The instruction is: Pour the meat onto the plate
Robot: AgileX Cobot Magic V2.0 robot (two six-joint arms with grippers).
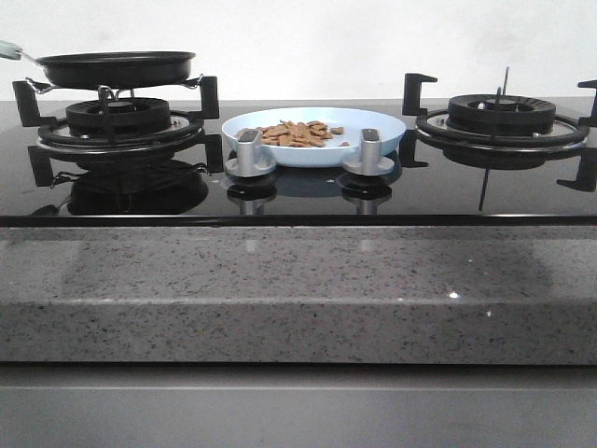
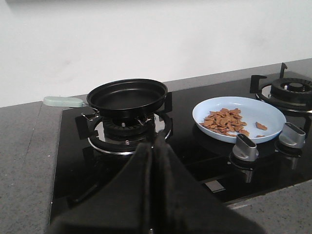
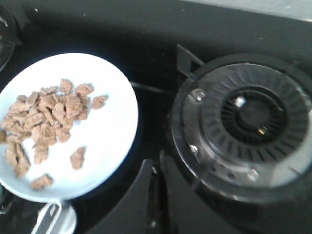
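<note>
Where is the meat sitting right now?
In the front view the meat lies piled on the pale-blue plate at the middle of the hob, between the two burners and just behind the two silver knobs; the frying pan sits on the left burner.

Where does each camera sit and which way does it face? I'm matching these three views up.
Front view: low, level with the counter edge, facing the wall across the stove; shows the frying pan and the plate; no robot parts.
Left wrist view: above the counter, looking down at pan, plate and meat; the left pincer, shut.
Right wrist view: steeply down on the plate and right burner; the right pincer, shut.
All three share plate and meat.
</note>
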